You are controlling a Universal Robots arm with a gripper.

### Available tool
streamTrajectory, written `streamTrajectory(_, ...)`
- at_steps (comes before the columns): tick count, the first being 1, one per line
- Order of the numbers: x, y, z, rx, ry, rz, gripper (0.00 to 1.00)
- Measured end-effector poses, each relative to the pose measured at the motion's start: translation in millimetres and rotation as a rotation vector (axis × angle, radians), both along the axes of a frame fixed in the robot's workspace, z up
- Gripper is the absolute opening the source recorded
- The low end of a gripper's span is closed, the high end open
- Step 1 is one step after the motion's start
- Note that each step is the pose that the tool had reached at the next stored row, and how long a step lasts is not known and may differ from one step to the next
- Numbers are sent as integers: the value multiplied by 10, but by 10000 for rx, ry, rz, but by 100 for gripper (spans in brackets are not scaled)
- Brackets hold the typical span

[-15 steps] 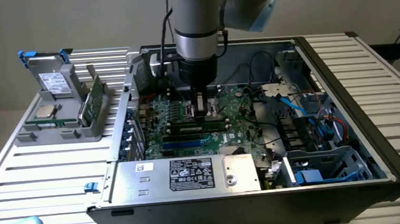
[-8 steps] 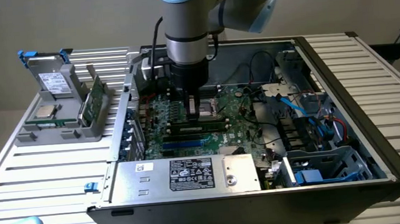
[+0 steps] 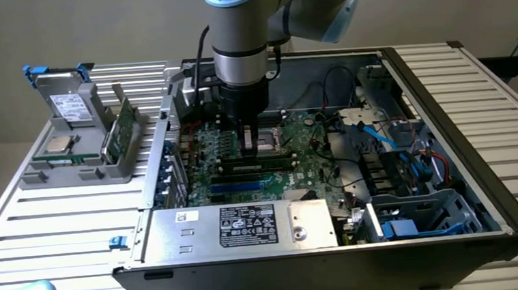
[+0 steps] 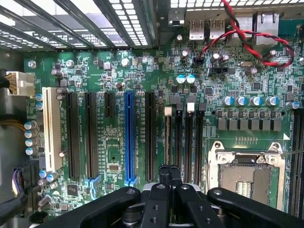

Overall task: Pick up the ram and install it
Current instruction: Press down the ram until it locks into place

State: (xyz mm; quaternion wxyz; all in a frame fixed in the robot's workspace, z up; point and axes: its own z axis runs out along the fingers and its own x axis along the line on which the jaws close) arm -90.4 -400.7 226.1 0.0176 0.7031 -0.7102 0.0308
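Little to no gap noted between the fingertips (image 4: 164, 172) of the gripper (image 4: 169, 170); found them pinched on what looked like the ram (image 4: 167, 137), seen edge-on as a thin brownish strip. Found it standing in a memory slot, just beside three empty black slots (image 4: 188, 137), between the long expansion slots, one of them blue (image 4: 129, 137), and the open processor socket (image 4: 247, 178). Saw the gripper hanging from the arm (image 3: 238, 44) at the centre of the exterior view, deep inside the open computer case (image 3: 438, 98), over the green motherboard (image 4: 114, 80). Noted crowding all round: red and black twisted wires (image 4: 247, 35) near the rear ports, blue cables (image 3: 381, 136) and a drive cage (image 3: 419, 216) at the exterior view's right, a silver power supply (image 3: 237, 228) across the lower middle. Spotted, well apart at the upper left of the exterior view, a grey rack (image 3: 78, 175) on the slatted table (image 3: 54, 221), carrying a square silver chip (image 3: 61, 145) and a green board (image 3: 123, 130) propped on edge.
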Motion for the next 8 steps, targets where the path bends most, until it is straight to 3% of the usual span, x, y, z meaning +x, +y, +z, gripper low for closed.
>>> streamTrajectory(3,1,2,29,9,-8,-1,11)
streamTrajectory(8,72,0,262,-6,47,-1,11)
